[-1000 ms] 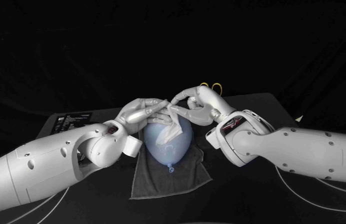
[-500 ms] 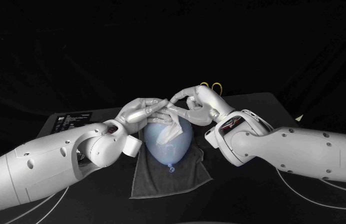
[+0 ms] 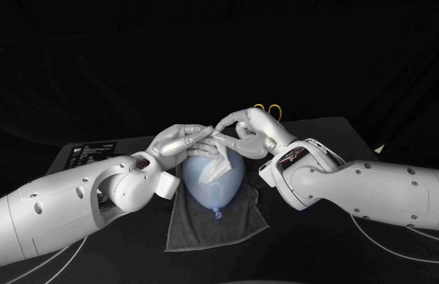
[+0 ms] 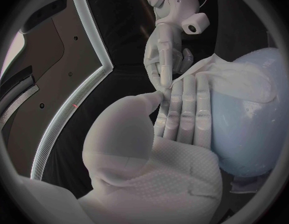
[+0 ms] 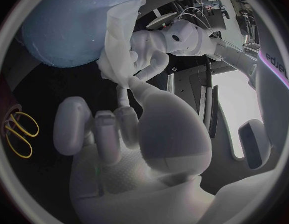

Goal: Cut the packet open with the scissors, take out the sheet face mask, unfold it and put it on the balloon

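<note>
1. Your left robot hand (image 3: 183, 141) is closed on the mask (image 3: 217, 160). Its fingers lie flat and together along the sheet's upper edge with the thumb pressed in beside them. It anchors that edge above the balloon (image 3: 212, 182).
2. Your right robot hand (image 3: 247, 130) pinches the same sheet between thumb and a finger, just beside the left one, with the other fingers curled loosely. Two grips this close suit peeling folded layers apart, which looks like the step in hand.
3. The mask hangs from both grips as a crumpled, narrow strip. It drapes over the balloon's far end and touches its skin, and it is not yet spread. Working directly over the balloon means the sheet can drop in place once it is open.
4. The balloon lies on its side on a grey towel (image 3: 215, 224), knot toward you. The cloth probably stops it rolling on the bench (image 3: 329, 132).
5. The scissors (image 3: 268, 109) lie behind your right robot hand, well apart from the work.
6. Widen the grips slowly, because a wet sheet clings to itself and may tear.
</note>
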Available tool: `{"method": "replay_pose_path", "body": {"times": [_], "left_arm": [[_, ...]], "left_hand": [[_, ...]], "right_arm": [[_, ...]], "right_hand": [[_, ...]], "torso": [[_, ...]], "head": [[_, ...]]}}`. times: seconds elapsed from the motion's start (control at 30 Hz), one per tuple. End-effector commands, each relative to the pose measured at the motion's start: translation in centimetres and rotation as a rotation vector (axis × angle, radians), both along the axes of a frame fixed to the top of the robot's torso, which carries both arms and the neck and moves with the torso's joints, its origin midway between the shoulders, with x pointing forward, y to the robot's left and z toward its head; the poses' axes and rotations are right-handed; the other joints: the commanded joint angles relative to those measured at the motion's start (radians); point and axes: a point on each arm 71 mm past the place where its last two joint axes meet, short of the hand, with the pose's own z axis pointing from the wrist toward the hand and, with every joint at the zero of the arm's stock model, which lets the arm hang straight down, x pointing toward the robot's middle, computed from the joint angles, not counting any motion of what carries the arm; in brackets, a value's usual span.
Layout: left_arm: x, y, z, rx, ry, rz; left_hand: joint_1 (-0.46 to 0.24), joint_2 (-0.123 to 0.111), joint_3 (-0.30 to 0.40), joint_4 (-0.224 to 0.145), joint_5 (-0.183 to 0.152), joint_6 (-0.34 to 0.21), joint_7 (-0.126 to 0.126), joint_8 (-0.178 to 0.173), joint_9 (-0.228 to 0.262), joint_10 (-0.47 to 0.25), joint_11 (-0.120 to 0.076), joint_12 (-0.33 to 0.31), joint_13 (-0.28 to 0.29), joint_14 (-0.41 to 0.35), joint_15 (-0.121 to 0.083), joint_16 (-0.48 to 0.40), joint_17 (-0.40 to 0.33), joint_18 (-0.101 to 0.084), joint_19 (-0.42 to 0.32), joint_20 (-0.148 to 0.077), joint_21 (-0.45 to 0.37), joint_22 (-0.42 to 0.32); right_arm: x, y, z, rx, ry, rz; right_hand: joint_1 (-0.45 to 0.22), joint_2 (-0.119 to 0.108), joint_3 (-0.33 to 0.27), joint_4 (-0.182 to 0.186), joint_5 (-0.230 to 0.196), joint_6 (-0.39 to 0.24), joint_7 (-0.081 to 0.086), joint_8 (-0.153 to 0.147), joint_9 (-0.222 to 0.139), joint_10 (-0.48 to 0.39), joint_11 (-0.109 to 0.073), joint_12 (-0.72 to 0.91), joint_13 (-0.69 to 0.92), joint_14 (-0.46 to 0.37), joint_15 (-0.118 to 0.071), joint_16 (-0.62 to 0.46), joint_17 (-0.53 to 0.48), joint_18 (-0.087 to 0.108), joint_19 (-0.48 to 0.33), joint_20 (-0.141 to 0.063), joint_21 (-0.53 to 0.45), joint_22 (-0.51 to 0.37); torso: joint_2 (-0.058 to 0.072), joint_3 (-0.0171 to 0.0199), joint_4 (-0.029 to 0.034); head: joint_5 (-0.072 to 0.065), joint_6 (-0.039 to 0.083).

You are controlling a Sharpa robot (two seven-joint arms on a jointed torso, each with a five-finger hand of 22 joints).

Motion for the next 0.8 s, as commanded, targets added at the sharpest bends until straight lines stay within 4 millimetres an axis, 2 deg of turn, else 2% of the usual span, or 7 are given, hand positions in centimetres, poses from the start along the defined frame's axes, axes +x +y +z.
{"method": "replay_pose_path", "body": {"times": [0.03, 0.13, 0.33, 0.43, 0.57, 0.63, 0.8], "left_arm": [[-0.14, -0.33, 0.23, -0.016, -0.004, -0.020], [-0.13, -0.31, 0.23, -0.015, -0.004, -0.019], [-0.12, -0.32, 0.23, -0.014, -0.005, -0.017], [-0.13, -0.34, 0.24, -0.014, -0.005, -0.016], [-0.14, -0.37, 0.23, -0.012, -0.005, -0.016], [-0.14, -0.39, 0.23, -0.012, -0.005, -0.015], [-0.16, -0.46, 0.25, -0.011, -0.008, -0.014]], "left_hand": [[0.014, 0.001, 0.001, -0.008, 0.002, -0.003, -0.001, -0.001, 0.002, -0.001, -0.002, -0.005, -0.002, -0.005, 0.000, -0.007, 0.001, 0.014, 0.004, 0.005, -0.004, -0.001], [0.020, -0.002, 0.002, -0.014, 0.002, -0.002, -0.002, 0.000, 0.003, 0.000, -0.002, -0.006, -0.002, -0.005, 0.000, -0.007, 0.002, 0.014, 0.006, 0.004, -0.004, -0.001], [0.033, -0.008, 0.003, -0.029, 0.002, 0.001, -0.003, 0.003, 0.004, 0.003, -0.004, -0.006, -0.003, -0.005, -0.001, -0.009, 0.003, 0.014, 0.009, 0.002, -0.004, -0.001], [0.057, -0.018, 0.002, -0.061, 0.002, 0.006, -0.005, 0.007, 0.007, 0.009, -0.006, -0.007, -0.005, -0.005, -0.003, -0.012, 0.004, 0.013, 0.012, -0.004, 0.002, 0.002], [0.070, -0.022, 0.001, -0.082, 0.002, 0.010, -0.005, 0.010, 0.008, 0.013, -0.008, -0.008, -0.006, -0.003, -0.004, -0.014, 0.002, 0.012, 0.013, -0.008, 0.009, 0.007], [0.085, -0.028, -0.003, -0.107, 0.003, 0.016, -0.004, 0.012, 0.008, 0.018, -0.009, -0.009, -0.007, -0.001, -0.006, -0.019, 0.000, 0.010, 0.011, -0.014, 0.021, 0.015], [0.086, -0.023, -0.007, -0.124, 0.002, 0.027, -0.006, 0.014, 0.008, 0.030, -0.012, -0.008, -0.007, 0.010, -0.009, -0.022, -0.003, 0.007, 0.001, -0.019, 0.039, 0.028]], "right_arm": [[-0.31, 0.33, 0.18, 0.002, -0.033, 0.022], [-0.38, 0.38, 0.23, 0.006, -0.039, 0.027], [-0.44, 0.42, 0.22, 0.006, -0.040, 0.033], [-0.44, 0.40, 0.21, 0.004, -0.040, 0.033], [-0.43, 0.36, 0.19, 0.002, -0.038, 0.033], [-0.42, 0.34, 0.17, 0.001, -0.037, 0.033], [-0.37, 0.30, 0.12, -0.002, -0.033, 0.032]], "right_hand": [[0.024, 0.037, 0.024, -0.011, 0.007, 0.016, -0.011, 0.019, 0.016, 0.031, -0.011, 0.022, 0.172, 0.105, -0.013, 0.004, 0.263, -0.006, 0.009, -0.011, 0.011, 0.181], [0.031, 0.048, 0.047, -0.020, 0.007, 0.021, -0.014, 0.033, 0.024, 0.046, -0.016, 0.043, 0.189, 0.105, -0.018, 0.004, 0.263, -0.009, 0.015, -0.017, 0.025, 0.184], [0.029, 0.045, 0.061, -0.028, 0.007, 0.022, -0.016, 0.044, 0.030, 0.055, -0.017, 0.056, 0.200, 0.105, -0.020, 0.004, 0.263, -0.010, 0.017, -0.020, 0.031, 0.186], [0.028, 0.042, 0.066, -0.031, 0.007, 0.022, -0.016, 0.048, 0.032, 0.057, -0.018, 0.059, 0.202, 0.105, -0.020, 0.004, 0.263, -0.011, 0.018, -0.021, 0.034, 0.187], [0.027, 0.041, 0.069, -0.033, 0.007, 0.022, -0.017, 0.051, 0.034, 0.058, -0.018, 0.060, 0.203, 0.105, -0.021, 0.004, 0.263, -0.011, 0.018, -0.022, 0.033, 0.186], [0.026, 0.041, 0.070, -0.033, 0.007, 0.022, -0.017, 0.051, 0.034, 0.058, -0.018, 0.060, 0.203, 0.105, -0.021, 0.004, 0.263, -0.010, 0.017, -0.022, 0.032, 0.186], [0.026, 0.040, 0.070, -0.033, 0.007, 0.022, -0.017, 0.052, 0.034, 0.058, -0.018, 0.059, 0.203, 0.105, -0.021, 0.004, 0.263, -0.011, 0.017, -0.022, 0.032, 0.186]], "torso": [[0.000, 0.0001, 0.0000], [-0.001, 0.0002, 0.0000], [0.000, -0.0001, 0.0000], [0.000, -0.0001, 0.0000], [0.000, 0.0001, -0.0002], [0.000, 0.0001, -0.0004], [0.000, 0.0001, -0.0004]], "head": [[0.000, -0.001], [0.000, -0.001], [0.000, -0.001], [0.000, -0.001], [0.001, -0.002], [0.001, -0.002], [0.002, -0.002]]}}
